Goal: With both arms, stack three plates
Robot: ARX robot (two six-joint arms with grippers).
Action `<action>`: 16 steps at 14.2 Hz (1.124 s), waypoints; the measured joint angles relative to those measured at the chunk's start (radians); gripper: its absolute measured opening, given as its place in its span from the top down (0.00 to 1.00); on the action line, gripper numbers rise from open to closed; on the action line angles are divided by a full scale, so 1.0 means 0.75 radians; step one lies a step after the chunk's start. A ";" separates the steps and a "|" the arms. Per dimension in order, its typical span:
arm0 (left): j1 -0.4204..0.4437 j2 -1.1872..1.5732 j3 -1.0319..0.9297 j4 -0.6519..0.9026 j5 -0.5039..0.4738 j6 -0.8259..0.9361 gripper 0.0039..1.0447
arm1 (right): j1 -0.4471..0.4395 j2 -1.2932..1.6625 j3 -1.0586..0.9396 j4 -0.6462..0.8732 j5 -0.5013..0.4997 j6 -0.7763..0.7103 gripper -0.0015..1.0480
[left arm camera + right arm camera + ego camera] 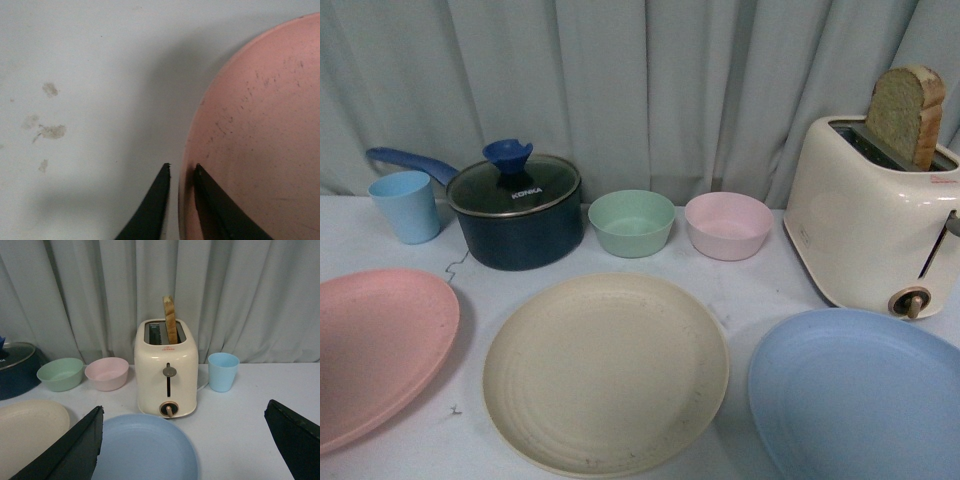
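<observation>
Three plates lie on the white table in the front view: the pink plate (375,345) at the left, the cream-beige plate (605,370) in the middle, the light blue plate (860,395) at the right. Neither arm shows there. In the left wrist view my left gripper (181,171) is closing on the pink plate's (260,130) rim, one finger on each side of the edge. My right gripper (182,415) stands wide open above the near part of the light blue plate (142,450), with the cream-beige plate (30,432) off to one side.
Behind the plates stand a blue cup (408,205), a dark lidded pot (518,210), a green bowl (631,222), a pink bowl (727,225) and a cream toaster (870,225) holding a bread slice (905,112). A second blue cup (222,371) stands beside the toaster. A curtain closes the back.
</observation>
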State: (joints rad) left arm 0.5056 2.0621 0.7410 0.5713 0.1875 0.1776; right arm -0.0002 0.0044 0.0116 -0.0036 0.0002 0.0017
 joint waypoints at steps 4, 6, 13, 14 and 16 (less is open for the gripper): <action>0.069 -0.133 -0.014 -0.085 0.057 0.015 0.98 | 0.000 0.000 0.000 0.000 0.000 0.000 0.06; 0.110 -0.284 -0.014 -0.211 0.085 0.024 0.98 | 0.000 0.000 0.000 0.000 0.000 0.000 0.06; -0.298 -0.824 -0.126 -0.349 0.191 -0.249 0.98 | 0.000 0.000 0.000 0.001 0.000 0.000 0.06; -0.455 -0.815 -0.176 -0.310 0.125 -0.283 0.98 | 0.000 0.000 0.000 0.001 0.000 0.000 0.06; -0.662 -0.738 -0.194 -0.216 0.011 -0.339 0.98 | 0.000 0.000 0.000 0.000 0.000 0.000 0.06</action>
State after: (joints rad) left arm 0.0090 1.5089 0.5957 0.4095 0.1959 -0.0769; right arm -0.0002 0.0044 0.0116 -0.0036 0.0002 0.0017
